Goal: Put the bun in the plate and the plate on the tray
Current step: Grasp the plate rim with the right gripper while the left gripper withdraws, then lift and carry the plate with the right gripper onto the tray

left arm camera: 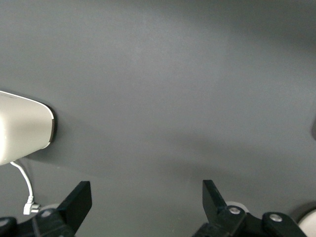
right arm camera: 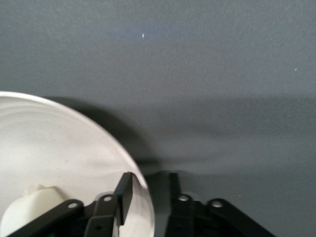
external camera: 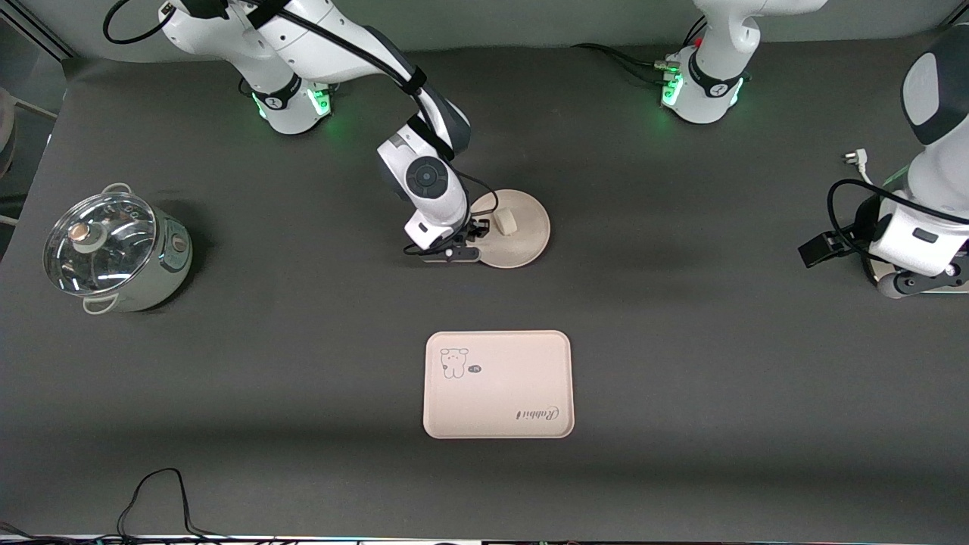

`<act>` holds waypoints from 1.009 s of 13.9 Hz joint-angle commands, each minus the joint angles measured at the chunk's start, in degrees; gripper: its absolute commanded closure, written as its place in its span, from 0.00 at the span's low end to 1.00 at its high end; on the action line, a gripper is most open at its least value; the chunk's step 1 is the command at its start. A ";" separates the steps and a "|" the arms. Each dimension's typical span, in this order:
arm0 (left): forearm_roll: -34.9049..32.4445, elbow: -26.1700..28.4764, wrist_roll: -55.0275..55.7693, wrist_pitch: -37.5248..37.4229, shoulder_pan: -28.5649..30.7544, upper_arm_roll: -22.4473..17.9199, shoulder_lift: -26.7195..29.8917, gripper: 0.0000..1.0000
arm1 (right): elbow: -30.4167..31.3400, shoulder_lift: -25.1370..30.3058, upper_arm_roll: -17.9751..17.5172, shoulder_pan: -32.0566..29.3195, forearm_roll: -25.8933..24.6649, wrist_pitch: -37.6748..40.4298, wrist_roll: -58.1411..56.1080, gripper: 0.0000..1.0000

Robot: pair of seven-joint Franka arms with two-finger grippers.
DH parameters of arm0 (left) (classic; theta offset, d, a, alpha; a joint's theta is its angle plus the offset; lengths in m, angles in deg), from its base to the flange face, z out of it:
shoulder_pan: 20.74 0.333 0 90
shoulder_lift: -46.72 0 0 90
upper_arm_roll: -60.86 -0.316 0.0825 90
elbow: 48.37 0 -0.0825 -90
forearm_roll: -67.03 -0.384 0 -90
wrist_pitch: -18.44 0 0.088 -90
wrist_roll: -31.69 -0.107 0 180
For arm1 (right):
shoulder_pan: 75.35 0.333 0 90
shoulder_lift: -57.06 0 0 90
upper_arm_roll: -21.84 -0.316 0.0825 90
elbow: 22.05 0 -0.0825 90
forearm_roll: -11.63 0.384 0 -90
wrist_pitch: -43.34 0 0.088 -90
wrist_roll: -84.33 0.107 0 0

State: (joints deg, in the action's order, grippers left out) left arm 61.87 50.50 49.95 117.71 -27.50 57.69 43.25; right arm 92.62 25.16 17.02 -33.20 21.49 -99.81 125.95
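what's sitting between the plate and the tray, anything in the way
Nothing visible. Bare dark table lies between the plate, with the bun on it, and the tray nearer the front camera. The right gripper straddles the plate's rim.

The small cream rounded bun (right arm camera: pixel 27 210) is cut off by the right wrist view's edge, as is the round cream-beige plate (right arm camera: pixel 59 148); the right arm hides part of its rim in the front view.

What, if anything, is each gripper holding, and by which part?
The right gripper is still closing its jaws on the plate at its rim, one inside, one outside. The left gripper holds nothing; it waits open.
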 commanded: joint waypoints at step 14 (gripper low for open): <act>3.31 -6.94 -5.76 -7.69 1.31 -2.36 0.83 0.00 | -14.38 3.42 1.22 -7.16 0.68 17.65 -0.05 1.00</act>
State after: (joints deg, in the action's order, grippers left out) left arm 64.64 45.38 46.90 112.26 -27.23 55.40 43.67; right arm 78.99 26.89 18.17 -39.81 21.55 -83.53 125.96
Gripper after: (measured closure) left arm 0.000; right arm 0.956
